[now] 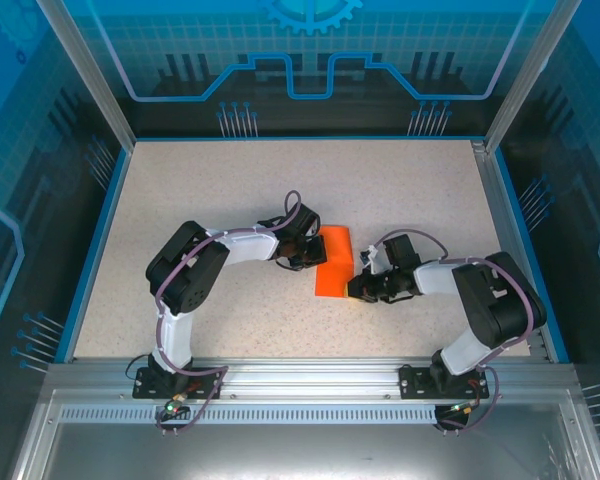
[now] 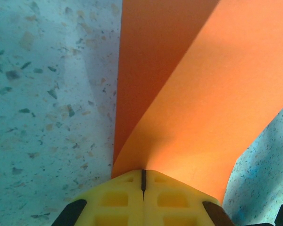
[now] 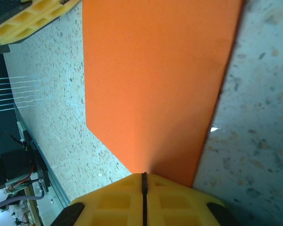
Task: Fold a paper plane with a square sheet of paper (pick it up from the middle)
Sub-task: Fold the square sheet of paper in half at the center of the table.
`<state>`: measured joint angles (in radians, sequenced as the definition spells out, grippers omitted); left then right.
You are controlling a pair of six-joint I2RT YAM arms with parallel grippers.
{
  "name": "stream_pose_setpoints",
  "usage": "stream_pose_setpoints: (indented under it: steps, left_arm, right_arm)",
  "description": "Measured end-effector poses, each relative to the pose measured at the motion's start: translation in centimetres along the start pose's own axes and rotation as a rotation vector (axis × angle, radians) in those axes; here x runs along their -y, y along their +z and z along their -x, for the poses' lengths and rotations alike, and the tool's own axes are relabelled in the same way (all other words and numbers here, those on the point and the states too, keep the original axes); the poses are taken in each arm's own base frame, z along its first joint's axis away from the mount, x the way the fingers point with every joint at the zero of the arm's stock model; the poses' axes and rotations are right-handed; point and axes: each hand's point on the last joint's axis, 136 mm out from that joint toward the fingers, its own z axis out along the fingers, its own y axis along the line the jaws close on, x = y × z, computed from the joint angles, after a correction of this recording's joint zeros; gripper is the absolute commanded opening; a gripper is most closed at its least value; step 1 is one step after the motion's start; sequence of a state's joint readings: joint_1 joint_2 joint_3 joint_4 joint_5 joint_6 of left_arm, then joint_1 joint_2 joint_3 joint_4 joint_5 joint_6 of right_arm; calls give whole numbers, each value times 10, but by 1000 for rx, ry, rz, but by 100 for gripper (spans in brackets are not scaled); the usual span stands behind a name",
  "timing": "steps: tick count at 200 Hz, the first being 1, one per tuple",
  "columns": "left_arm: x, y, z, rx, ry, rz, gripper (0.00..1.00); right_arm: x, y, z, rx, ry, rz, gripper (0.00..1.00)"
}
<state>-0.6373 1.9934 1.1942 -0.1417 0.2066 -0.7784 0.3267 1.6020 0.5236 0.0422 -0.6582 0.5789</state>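
Observation:
The square sheet of paper (image 1: 335,263) is bright orange and lies folded into a narrow upright strip on the speckled table, between my two grippers. My left gripper (image 1: 311,255) is at the strip's left edge. In the left wrist view its yellow jaws (image 2: 143,176) are shut on the paper (image 2: 198,94), whose top layer curls up off the lower layer. My right gripper (image 1: 358,287) is at the strip's lower right edge. In the right wrist view it (image 3: 144,179) is shut on the flat paper (image 3: 155,80), which has one slanted corner.
The table (image 1: 230,190) is walled by a blue rim and a metal frame. The left gripper's yellow fingers (image 3: 23,21) show at the top left of the right wrist view, close to the paper's far edge. Both arms bend inward toward the middle.

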Motion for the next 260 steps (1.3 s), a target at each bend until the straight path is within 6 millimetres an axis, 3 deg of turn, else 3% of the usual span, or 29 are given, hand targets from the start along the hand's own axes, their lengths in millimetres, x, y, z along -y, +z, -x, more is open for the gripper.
stream_pose_setpoints:
  steps: [79, 114, 136, 153, 184, 224, 260]
  left_arm:
    - [0, 0, 0, 0, 0, 0, 0]
    - [0, 0, 0, 0, 3, 0, 0]
    - [0, 0, 0, 0, 4, 0, 0]
    - [0, 0, 0, 0, 4, 0, 0]
    - [0, 0, 0, -1, 4, 0, 0]
    - [0, 0, 0, 0, 4, 0, 0]
    - [0, 0, 0, 0, 4, 1, 0]
  right_arm:
    - [-4, -6, 7, -3, 17, -79, 8]
    - [-30, -28, 52, 109, -31, -43, 9]
    - [-35, -32, 81, 149, -42, -23, 9]
    - [-32, -23, 92, 139, -35, -13, 9]
    - [-12, -8, 93, 99, 2, -33, 9]
    - [9, -2, 93, 84, 29, -63, 9]
    - [10, -1, 92, 77, 23, -55, 11]
